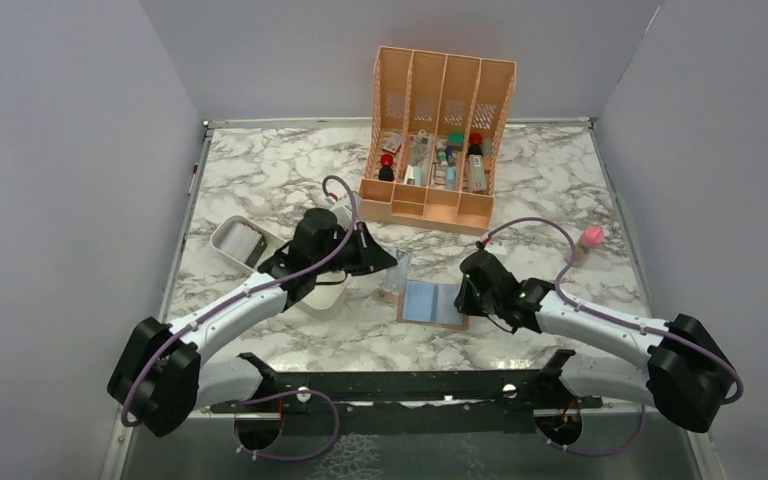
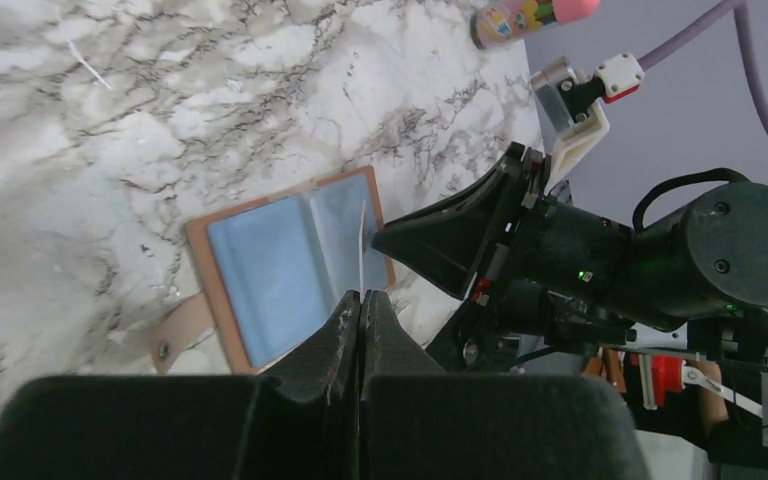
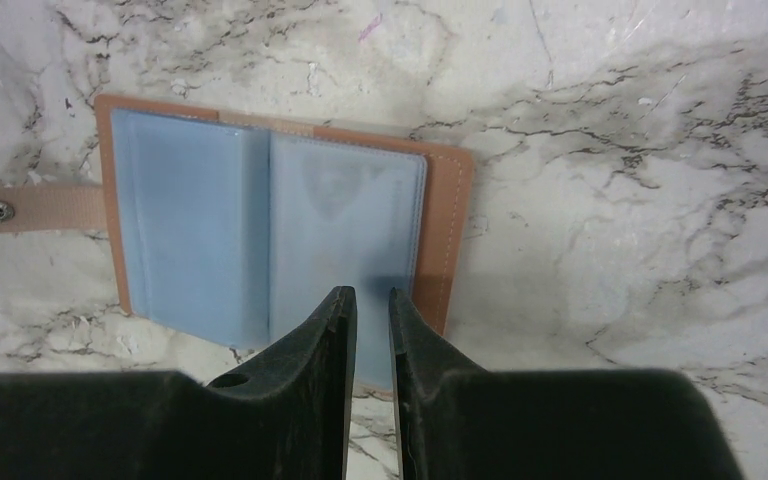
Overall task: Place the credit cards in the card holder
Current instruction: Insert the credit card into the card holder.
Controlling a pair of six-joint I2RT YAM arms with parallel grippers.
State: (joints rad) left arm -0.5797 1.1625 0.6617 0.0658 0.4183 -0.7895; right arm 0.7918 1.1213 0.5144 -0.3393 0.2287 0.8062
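Left gripper is seen closed tight on a thin pale card, which is held upright and viewed edge-on in the left wrist view, well above the table near the left end of the card holder. Right gripper is seen with its jaws a narrow gap apart, tips set down at the near edge of the holder's right-hand blue sleeve. Nothing is gripped there, and whether the tips press on the sleeve cannot be told. The card holder is laid open and flat on the marble table, near the front edge between the two grippers, light blue inside facing up and brown border showing around it. Its snap tab is stretched out flat on the table from one side, away from the right gripper. The two grippers are close together at the holder, left from one side and right from the other. A peach organizer with small items in its compartments is stood well behind. A pink-capped bottle is seen to the right, and a white tray partly hidden under the left arm.
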